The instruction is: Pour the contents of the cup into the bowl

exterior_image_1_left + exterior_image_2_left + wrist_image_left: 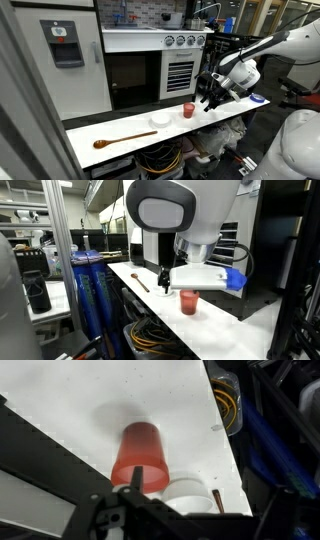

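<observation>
**Item:** cup (188, 110), a small red cylinder with no handle showing. It stands upright on the white tabletop (85, 135), just beside the bowl (160, 121) and not touching it.

**Appearance:** the wall reads as a slightly translucent pinkish red in the wrist view, darker toward the base. The rim is narrower than the bowl. What it holds cannot be made out in any view.

**Bowl:** small, shallow, round and white, with a low rim. Its inside cannot be judged from here.

**Step in hand (judged):** approach for the grasp. The cup is not lifted and nothing is poured.

**Tool:** gripper (209, 97), jaws apart and holding nothing. It hangs on the far side of the cup from the bowl, close to the cup. It does not look to be around the cup, though the exterior view is too small to be sure.

**Next move calls for (judged):**
- bring the open jaws to either side of the cup wall, below the rim
- close firmly enough that the smooth cylinder does not slip
- lift it straight up and carry it over the bowl
- tilt slowly, since the low rim leaves little margin for spill

**Also present:** long brown wooden spoon (118, 141), lying flat on the side of the bowl away from the cup, near the bowl but clear of it
</observation>
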Action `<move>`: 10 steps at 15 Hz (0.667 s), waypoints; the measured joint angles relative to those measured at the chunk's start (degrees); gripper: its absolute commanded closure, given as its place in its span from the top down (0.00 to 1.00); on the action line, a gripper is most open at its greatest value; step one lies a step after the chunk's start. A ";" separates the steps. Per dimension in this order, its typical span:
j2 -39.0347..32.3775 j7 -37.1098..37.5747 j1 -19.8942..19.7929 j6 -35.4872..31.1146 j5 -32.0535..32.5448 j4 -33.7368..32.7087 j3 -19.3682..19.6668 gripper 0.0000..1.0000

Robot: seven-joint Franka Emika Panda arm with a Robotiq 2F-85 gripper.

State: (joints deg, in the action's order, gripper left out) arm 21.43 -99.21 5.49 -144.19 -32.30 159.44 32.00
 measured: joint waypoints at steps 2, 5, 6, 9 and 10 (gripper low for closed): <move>-1.32 -4.79 0.42 0.04 -5.07 0.03 0.37 1.00; -3.21 -9.44 2.29 -0.03 -9.17 0.02 2.29 1.00; -3.75 -10.45 2.72 -0.09 -10.04 0.02 2.83 1.00; -5.01 -12.88 3.59 -0.50 -12.21 0.01 4.20 1.00; -5.35 -13.85 3.80 -0.79 -13.26 0.01 4.66 1.00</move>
State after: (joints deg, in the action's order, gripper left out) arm 16.08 -113.06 9.29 -144.97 -45.56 159.45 36.66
